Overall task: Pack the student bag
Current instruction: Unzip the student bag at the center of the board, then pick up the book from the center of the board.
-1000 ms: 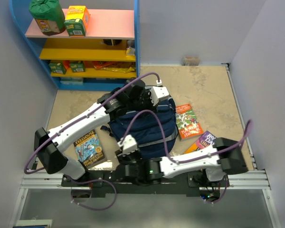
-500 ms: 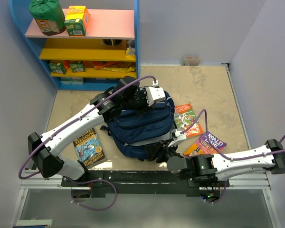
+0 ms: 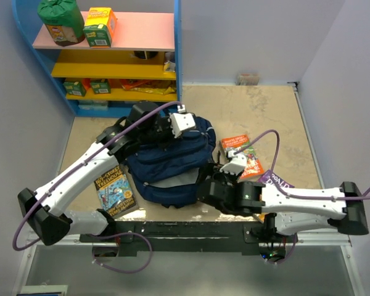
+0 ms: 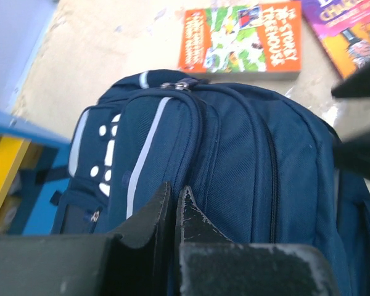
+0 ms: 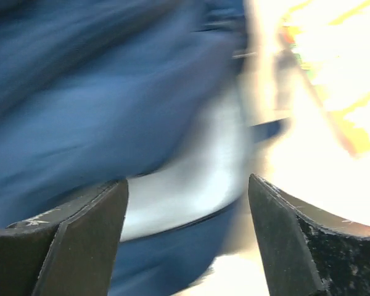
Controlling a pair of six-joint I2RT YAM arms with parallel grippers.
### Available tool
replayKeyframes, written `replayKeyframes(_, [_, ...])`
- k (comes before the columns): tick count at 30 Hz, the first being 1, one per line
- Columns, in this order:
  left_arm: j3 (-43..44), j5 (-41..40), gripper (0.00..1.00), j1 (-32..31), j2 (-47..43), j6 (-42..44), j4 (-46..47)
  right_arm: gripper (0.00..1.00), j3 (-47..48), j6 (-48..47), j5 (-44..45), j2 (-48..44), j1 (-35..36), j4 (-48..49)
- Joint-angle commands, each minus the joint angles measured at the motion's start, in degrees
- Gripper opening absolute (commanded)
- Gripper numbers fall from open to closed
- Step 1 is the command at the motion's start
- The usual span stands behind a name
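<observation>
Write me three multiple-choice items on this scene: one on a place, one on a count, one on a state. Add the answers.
1. Seen from above, where does the orange book lie relative to the student bag?
A. on the table to its right
B. on top of it
C. tucked inside it

2. How many books show on the table?
A. one
B. three
C. five

3. How do the right gripper's fingers stand?
A. wide apart
B. shut on a book
C. shut on a zip pull

Answers:
1 A: it lies flat on the table beside the bag's right side.
2 B: the orange book, a blue book left of the bag and a purple book near the orange one.
3 A: the right wrist view shows a broad gap between them.
</observation>
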Motion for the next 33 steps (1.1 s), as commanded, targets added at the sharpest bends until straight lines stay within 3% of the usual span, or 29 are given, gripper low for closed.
replayKeyframes(1, [-2.2, -3.1, 0.00, 4.8, -6.1, 3.1, 3.1, 0.83, 2.4, -5.3, -6.1, 4.1, -13.0, -7.9])
replayKeyframes(3, [-3.4, -3.3, 0.00, 5.2, -7.6, 3.2, 3.2, 0.84, 1.3, -17.9, -9.4, 2.3, -22.6, -1.7])
replayKeyframes(5, [-4.6, -3.3, 0.00, 5.3, -8.3, 2.8, 3.7, 0.99, -0.1, -25.1, -14.5, 0.1, -28.3, 7.0])
replayKeyframes(6, [-4.7, -2.9, 0.00, 5.3, -8.3, 2.6, 3.7, 0.99, 0.0, -29.7, -15.7, 0.6, -33.0, 8.4])
replayKeyframes(9, [-4.8, -2.0, 0.00, 5.3, -8.5, 1.3, 4.1, 0.99, 2.3, -36.1, -18.0, 6.4, -38.0, 10.8])
replayKeyframes(14, [-3.6, -1.6, 0.00, 5.3, -8.3, -0.4, 4.3, 0.99, 8.1, -43.2, -21.4, 19.9, -39.5, 11.9])
replayKeyframes(24, [-5.4, 0.0, 0.00, 5.4, -9.7, -0.4, 3.6, 0.99, 12.0, -51.9, -24.1, 31.8, -47.6, 10.6])
replayKeyframes(33, [-6.0, 1.7, 0.00, 5.4, -10.9, -0.5, 3.4, 0.99, 16.4, -53.8, -28.3, 41.2, -48.9, 9.7])
